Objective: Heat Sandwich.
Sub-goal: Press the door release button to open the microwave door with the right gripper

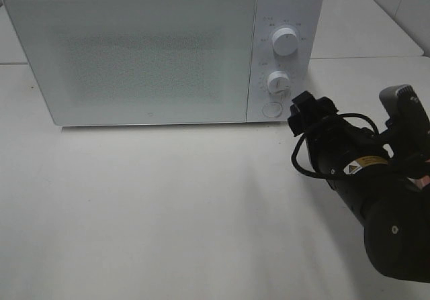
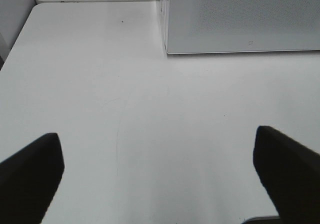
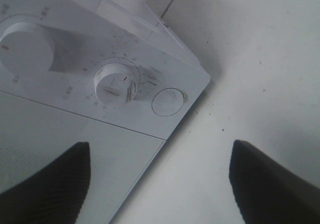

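Note:
The white microwave (image 1: 134, 52) stands at the back of the table with its door shut. The sandwich is out of view. My right gripper (image 1: 299, 113) hovers just right of the microwave's lower front corner, close to the round button (image 1: 271, 109). In the right wrist view that gripper (image 3: 160, 184) is open, nothing sits between its fingers (image 3: 270, 184), and the button (image 3: 168, 101) and lower knob (image 3: 116, 82) lie ahead. My left gripper (image 2: 160, 176) is open over bare table, with the microwave's left front corner (image 2: 167, 48) ahead; it does not show in the exterior high view.
Two knobs (image 1: 285, 43) (image 1: 277, 82) sit above the button on the control panel. A white table (image 1: 168, 206) spreads in front of the microwave. A second table surface (image 1: 376, 25) lies behind to the right.

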Controlling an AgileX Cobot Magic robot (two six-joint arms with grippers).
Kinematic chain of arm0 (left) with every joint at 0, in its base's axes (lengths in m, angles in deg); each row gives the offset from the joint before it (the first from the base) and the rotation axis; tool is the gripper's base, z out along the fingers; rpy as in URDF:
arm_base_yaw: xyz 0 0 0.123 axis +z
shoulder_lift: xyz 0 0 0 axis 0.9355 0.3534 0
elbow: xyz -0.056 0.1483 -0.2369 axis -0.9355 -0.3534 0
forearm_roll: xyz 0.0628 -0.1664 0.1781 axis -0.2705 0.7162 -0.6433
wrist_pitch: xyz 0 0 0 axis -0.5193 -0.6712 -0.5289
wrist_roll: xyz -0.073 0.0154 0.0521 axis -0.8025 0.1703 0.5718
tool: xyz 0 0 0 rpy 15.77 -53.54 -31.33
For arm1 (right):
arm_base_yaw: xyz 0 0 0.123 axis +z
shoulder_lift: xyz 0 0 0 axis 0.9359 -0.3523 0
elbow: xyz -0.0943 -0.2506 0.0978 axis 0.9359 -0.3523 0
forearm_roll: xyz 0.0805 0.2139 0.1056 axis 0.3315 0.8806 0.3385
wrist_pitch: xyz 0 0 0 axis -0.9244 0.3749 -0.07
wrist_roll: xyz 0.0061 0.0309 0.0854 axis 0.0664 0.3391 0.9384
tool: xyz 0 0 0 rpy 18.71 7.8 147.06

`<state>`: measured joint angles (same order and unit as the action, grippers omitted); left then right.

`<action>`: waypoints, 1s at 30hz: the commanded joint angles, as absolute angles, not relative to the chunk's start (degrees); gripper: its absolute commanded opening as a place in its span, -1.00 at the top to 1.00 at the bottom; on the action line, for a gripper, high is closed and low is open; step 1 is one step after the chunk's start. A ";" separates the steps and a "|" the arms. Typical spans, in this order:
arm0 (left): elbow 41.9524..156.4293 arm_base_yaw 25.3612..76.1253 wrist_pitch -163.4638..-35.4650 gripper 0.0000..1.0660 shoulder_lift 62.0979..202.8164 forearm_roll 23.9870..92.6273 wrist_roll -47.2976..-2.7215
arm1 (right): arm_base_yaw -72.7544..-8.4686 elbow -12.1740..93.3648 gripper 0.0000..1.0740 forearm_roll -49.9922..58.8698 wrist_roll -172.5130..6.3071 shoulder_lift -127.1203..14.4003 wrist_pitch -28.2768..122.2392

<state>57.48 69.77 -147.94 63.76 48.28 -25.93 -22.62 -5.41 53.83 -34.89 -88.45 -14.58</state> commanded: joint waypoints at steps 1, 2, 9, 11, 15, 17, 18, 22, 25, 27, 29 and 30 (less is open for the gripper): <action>57.25 69.82 -147.76 -0.83 62.27 48.51 -25.93 | -22.45 -4.95 -0.32 53.60 -22.05 -88.45 -13.78; 57.25 69.82 -147.76 -0.83 62.27 48.51 -25.93 | -22.45 -4.95 -0.29 53.48 -20.05 -88.45 -13.78; 57.25 69.82 -147.76 -0.83 62.27 48.51 -25.93 | -22.45 -4.95 -0.05 53.43 -10.60 -88.45 -13.78; 57.25 69.82 -147.76 -0.83 62.27 48.51 -25.93 | -22.45 -4.95 0.18 53.43 -7.84 -88.45 -13.78; 57.25 69.82 -147.76 -0.83 62.27 48.51 -25.93 | -22.45 -4.95 0.62 53.43 -7.84 -88.45 -13.67; 57.25 69.82 -147.76 -0.83 62.27 48.51 -25.93 | -22.45 -4.95 0.74 53.43 -7.84 -88.45 -13.67; 57.25 69.82 -147.76 -0.83 62.27 48.51 -25.93 | -22.45 -4.95 0.82 53.43 -7.84 -88.45 -13.67; 57.25 69.82 -147.76 -0.83 62.27 48.51 -25.93 | -22.45 -4.95 1.00 53.14 -7.04 -88.45 -13.27; 57.25 69.82 -147.76 -0.83 62.27 48.51 -25.93 | -22.62 -4.95 1.00 52.57 -4.58 -88.45 -11.55; 57.25 69.82 -147.76 -0.83 62.27 48.51 -25.93 | -22.79 -4.95 1.00 52.28 -4.46 -88.50 -10.86; 57.25 69.82 -147.76 -0.83 62.27 48.51 -25.93 | -22.79 -4.32 1.00 52.05 -4.41 -89.59 -10.46; 57.25 69.82 -147.76 -0.83 62.27 48.51 -25.93 | -22.79 -4.04 1.00 51.59 -4.29 -90.16 -10.46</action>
<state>57.48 69.77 -147.94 63.76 48.28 -25.93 -22.62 -5.07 52.97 -4.81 -89.08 -11.09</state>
